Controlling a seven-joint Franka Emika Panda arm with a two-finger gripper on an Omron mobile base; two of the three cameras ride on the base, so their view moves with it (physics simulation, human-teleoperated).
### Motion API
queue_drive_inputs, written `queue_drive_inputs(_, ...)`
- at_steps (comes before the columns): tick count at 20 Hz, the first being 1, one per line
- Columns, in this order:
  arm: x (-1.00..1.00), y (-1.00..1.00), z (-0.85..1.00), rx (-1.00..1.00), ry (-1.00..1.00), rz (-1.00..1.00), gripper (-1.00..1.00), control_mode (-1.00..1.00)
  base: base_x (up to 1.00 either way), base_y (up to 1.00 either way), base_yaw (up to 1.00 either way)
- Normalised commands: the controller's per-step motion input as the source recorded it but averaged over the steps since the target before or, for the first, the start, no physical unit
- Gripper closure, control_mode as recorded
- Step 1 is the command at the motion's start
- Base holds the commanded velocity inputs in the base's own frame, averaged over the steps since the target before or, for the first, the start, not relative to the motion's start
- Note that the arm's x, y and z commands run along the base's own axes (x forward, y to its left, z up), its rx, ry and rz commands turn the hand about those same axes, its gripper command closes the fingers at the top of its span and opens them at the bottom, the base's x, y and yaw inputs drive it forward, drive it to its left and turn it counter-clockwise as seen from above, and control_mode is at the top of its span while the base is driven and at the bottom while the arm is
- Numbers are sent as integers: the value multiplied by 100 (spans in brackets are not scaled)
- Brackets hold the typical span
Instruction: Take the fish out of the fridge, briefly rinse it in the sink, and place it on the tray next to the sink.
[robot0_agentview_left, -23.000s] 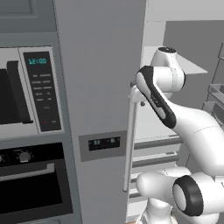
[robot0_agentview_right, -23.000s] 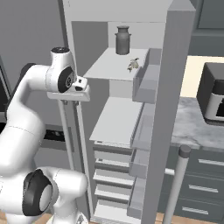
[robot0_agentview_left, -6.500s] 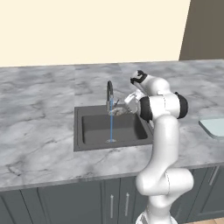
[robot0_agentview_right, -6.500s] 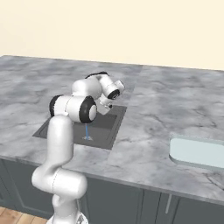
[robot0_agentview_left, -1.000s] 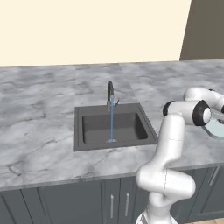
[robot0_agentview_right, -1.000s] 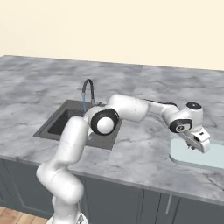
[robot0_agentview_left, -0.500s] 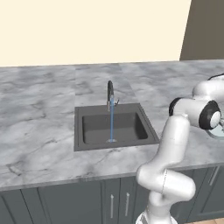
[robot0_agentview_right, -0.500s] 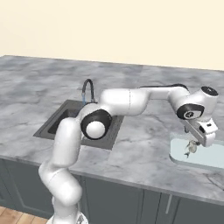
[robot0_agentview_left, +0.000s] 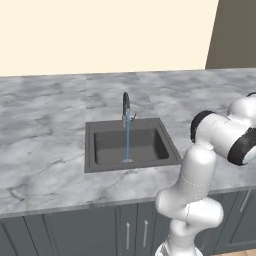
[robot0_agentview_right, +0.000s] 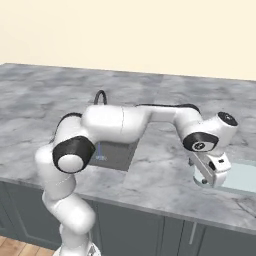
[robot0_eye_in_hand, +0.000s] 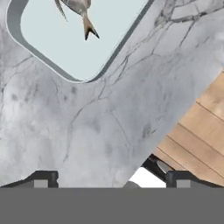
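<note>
Fish lies on tray; gripper open above marble worktop.

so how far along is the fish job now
It looks essentially finished. The fish lies on the pale tray beside the sink, so fetching, carrying and placing appear done. The tool is open, holding nothing, above the marble worktop off the tray's corner. Water runs from the tap into the sink; shutting it off may be all that's left.

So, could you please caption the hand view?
Fish lying on the tray, open gripper above the marble worktop.
</note>
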Motion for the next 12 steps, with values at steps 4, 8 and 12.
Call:
queue_drive_inputs(4, -99, 100, -73, -11, -29, 6, -100, -100, 0, 0, 0)
queue_drive_inputs(8, -92, 99, -35, 1, -28, 14, -100, -100, 0, 0, 0)
queue_drive_inputs(12, -7, 25, -3, -4, -6, 1, -100, -100, 0, 0, 0)
